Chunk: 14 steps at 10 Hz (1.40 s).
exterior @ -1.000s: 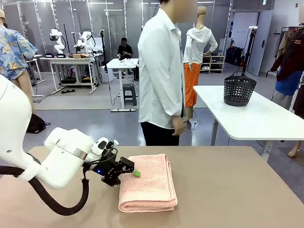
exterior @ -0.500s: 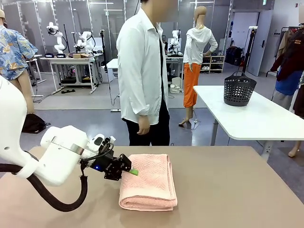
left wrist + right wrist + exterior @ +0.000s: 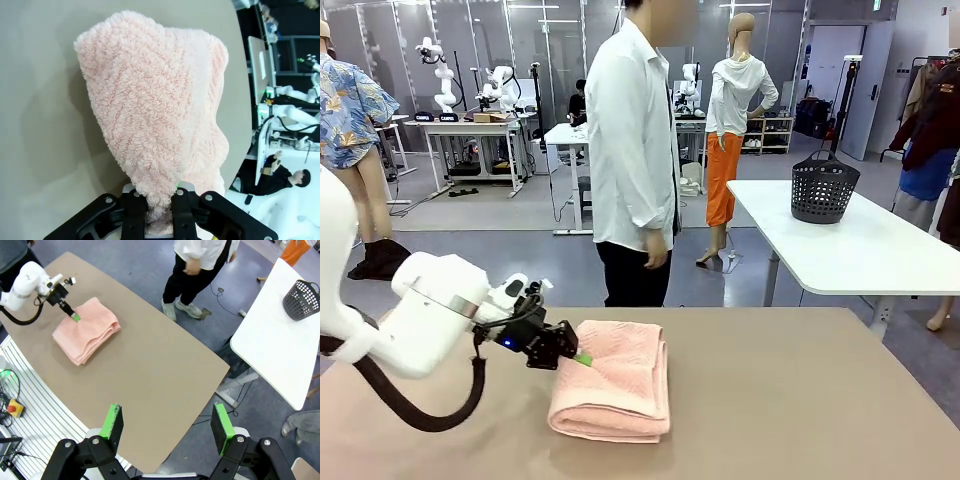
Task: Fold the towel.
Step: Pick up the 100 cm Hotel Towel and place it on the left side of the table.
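The salmon-pink towel [image 3: 615, 390] lies folded in a thick stack on the tan table [image 3: 800, 400], left of the middle. My left gripper [image 3: 582, 359] reaches in from the left and is shut on the towel's left edge. In the left wrist view the towel [image 3: 155, 115] stretches away from the black fingers, which pinch a fold of it at the left gripper [image 3: 159, 200]. From high above, the right wrist view takes in the towel [image 3: 86, 330] and the left gripper [image 3: 75, 317] at its edge. My right gripper [image 3: 167, 422] hangs open far above the table, holding nothing.
A person in a white shirt [image 3: 632, 150] stands at the far side of the table, side-on, hands down. A dark basket [image 3: 824, 188] sits on a white table [image 3: 880, 250] at the back right. Bare tabletop spreads to the right of the towel.
My left gripper has closed on the towel's left edge and pulled it leftward, so the stack has slid left and skewed. The person has shifted at the far side.
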Available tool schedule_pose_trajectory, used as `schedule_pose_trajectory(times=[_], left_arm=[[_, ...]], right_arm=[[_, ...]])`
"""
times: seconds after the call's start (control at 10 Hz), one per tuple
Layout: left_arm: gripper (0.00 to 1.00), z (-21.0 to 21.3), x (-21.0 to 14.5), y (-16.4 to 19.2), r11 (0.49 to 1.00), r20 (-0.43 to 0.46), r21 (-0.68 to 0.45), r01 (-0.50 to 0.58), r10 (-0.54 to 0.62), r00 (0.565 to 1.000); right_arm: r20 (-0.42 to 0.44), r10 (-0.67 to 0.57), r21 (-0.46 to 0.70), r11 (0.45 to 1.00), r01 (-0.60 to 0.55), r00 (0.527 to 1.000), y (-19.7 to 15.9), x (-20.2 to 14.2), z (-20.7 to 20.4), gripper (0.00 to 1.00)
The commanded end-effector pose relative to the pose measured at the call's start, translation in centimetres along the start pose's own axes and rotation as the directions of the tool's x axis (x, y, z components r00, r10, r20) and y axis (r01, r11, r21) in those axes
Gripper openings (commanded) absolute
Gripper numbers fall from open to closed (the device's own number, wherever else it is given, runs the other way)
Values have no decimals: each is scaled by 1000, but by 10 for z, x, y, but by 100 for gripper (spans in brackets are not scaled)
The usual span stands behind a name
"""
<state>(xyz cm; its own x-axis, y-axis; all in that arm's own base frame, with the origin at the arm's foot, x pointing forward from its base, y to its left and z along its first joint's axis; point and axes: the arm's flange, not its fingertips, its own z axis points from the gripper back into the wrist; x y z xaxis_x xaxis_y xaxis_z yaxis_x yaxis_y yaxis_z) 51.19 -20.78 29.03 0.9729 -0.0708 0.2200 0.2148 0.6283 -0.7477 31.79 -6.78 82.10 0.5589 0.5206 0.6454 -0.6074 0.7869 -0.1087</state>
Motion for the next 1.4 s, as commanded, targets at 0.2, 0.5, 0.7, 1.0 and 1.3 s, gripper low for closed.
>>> schedule_pose_trajectory(times=[0.2, 0.5, 0.7, 1.0, 1.3], left_arm=[[0, 97, -1, 44, 1000, -26, 21, 3, -3, 1000], [0, 179, -13, 92, 998, -73, 55, 0, 4, 997], [0, 232, -22, 124, 993, -92, 115, -35, 46, 995], [0, 288, -24, 149, 964, -59, 255, -71, 89, 994], [26, 311, -17, 149, 945, -52, 319, -77, 99, 994]], right_arm=[[-1, -6, -7, 1000, 6, 1000, -1, 1, 1, 89], [-1, -6, -7, 1000, 6, 1000, -1, 1, 1, 89], [-1, -6, -7, 1000, 6, 1000, -1, 1, 1, 89], [-1, -6, -7, 1000, 6, 1000, -1, 1, 1, 89], [-1, -6, -7, 1000, 6, 1000, -1, 1, 1, 89]])
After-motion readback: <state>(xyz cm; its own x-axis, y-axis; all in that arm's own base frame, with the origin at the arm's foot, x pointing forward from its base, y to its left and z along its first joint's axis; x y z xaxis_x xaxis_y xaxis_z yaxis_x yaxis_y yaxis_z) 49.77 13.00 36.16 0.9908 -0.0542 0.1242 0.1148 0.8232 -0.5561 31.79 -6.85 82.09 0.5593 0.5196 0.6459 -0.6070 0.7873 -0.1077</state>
